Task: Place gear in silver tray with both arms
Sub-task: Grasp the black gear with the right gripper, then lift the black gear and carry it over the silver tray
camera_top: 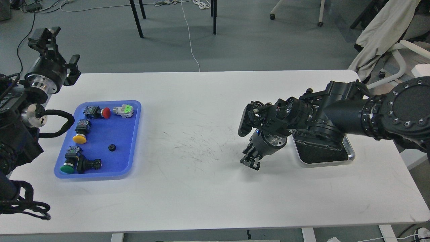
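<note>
The white table (208,188) is the largest thing here, with a wide bare stretch across its middle and near side, plenty of room for carrying something across. The right arm (339,114) reaches in from the right, lying over the silver tray (349,156), which sits near the table's right edge; only its near rim and part of its dark base show. The blue tray (129,134) lies toward the left, just beside the left edge, holding several push-button switches and the gear (112,147).

The left gripper (47,35) is raised at the far left corner, beyond the table edge, fingers apart and empty. The right gripper (251,160) points down over bare table left of the silver tray; too dark to tell how its jaws stand.

The gear is a small black ring-shaped piece, lying alone on open blue floor. It looks light, stiff and probably smooth; a pinch across its outer rim from above seems best. The blue tray's raised lip and the near switches limit a sideways approach.
</note>
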Robot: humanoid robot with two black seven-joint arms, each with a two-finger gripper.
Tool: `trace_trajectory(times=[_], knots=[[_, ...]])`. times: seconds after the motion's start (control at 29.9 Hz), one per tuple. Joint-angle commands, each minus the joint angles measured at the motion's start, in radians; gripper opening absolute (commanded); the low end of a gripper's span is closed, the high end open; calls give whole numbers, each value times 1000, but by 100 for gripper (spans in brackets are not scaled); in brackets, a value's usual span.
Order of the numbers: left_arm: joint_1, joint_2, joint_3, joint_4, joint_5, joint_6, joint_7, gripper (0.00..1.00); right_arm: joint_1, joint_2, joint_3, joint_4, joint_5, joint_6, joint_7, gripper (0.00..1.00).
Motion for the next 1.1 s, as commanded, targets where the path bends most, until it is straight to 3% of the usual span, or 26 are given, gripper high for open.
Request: trace_trajectory(times=[0.0, 0.2, 0.37, 0.7, 1.07], knots=[[0, -1, 2, 1, 0, 0, 2, 98, 1, 0, 0, 5, 0, 2, 6, 27], [0, -1, 2, 1, 0, 0, 2, 98, 2, 1, -2, 5, -2, 3, 7, 23], [0, -1, 2, 1, 0, 0, 0, 98, 4, -2, -3, 5, -10, 8, 7, 4], [2, -1, 3, 1, 0, 0, 2, 98, 31, -17, -17, -15, -16, 6, 7, 1], [2, 0, 2, 1, 0, 0, 2, 98, 64, -205, -6, -122, -11, -3, 7, 1]])
